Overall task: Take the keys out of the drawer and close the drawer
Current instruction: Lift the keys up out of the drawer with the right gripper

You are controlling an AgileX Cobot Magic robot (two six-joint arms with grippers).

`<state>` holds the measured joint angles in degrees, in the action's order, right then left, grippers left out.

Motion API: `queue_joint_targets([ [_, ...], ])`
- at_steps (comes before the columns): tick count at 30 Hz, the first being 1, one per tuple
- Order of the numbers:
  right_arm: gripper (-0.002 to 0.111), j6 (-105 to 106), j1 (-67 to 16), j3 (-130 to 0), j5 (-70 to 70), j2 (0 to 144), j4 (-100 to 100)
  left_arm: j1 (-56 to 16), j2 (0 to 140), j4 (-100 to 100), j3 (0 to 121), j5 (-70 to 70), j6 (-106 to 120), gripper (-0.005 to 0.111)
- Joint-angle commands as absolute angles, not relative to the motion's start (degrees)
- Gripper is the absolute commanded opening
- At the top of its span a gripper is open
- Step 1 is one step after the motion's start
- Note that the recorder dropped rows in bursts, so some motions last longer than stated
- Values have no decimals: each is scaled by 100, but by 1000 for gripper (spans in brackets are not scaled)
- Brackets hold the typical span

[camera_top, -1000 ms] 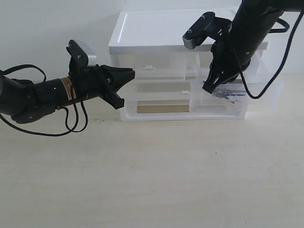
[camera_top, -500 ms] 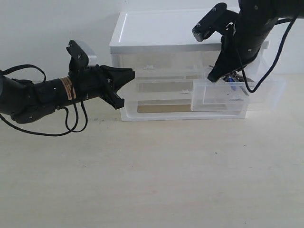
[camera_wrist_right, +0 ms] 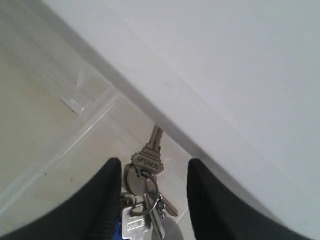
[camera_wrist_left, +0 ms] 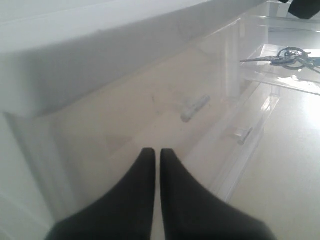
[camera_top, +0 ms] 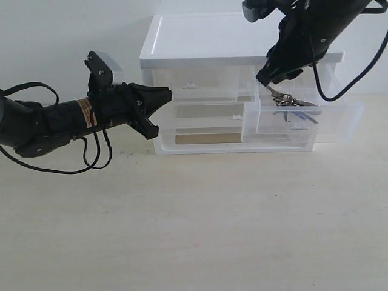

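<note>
The keys lie in the pulled-out right-hand drawer of the white unit; the left wrist view shows the keys flat on the drawer's translucent floor. My right gripper hangs just above the drawer's back left corner, open. In its own view the keys show between the spread fingers of the right gripper, close to one finger, with a gap to the other. My left gripper is shut and empty at the unit's left end; the left gripper points at its front.
The white drawer unit stands at the back of the pale table. Its left-hand small drawer and the full-width drawers below are closed. The open drawer juts toward the table front on the right.
My right gripper has risen out of the drawer, and the drawer still stands open. The keys remain in it. The left arm has not moved.
</note>
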<state>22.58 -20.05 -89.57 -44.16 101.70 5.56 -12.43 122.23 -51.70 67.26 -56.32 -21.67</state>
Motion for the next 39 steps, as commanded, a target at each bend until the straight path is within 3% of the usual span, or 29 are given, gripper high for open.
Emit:
queue_joint_targets([
  [1, 42, 2199, -1999, -9026, -4779, 10247, 386, -1203, 12243, -4740, 6801, -5343, -2138, 4],
  [35, 42, 1339, -1999, -9324, -4926, 10850, 1119, -1203, 12733, -4740, 7068, -5467, -2210, 4],
  [37, 46, 1339, -1999, -9324, -4926, 10850, 1130, -1203, 12733, -4740, 7068, -5467, -2210, 4],
  [39, 59, 1255, -1999, -9324, -4902, 10839, 1211, -1203, 12733, -4740, 7068, -5467, -2210, 4],
])
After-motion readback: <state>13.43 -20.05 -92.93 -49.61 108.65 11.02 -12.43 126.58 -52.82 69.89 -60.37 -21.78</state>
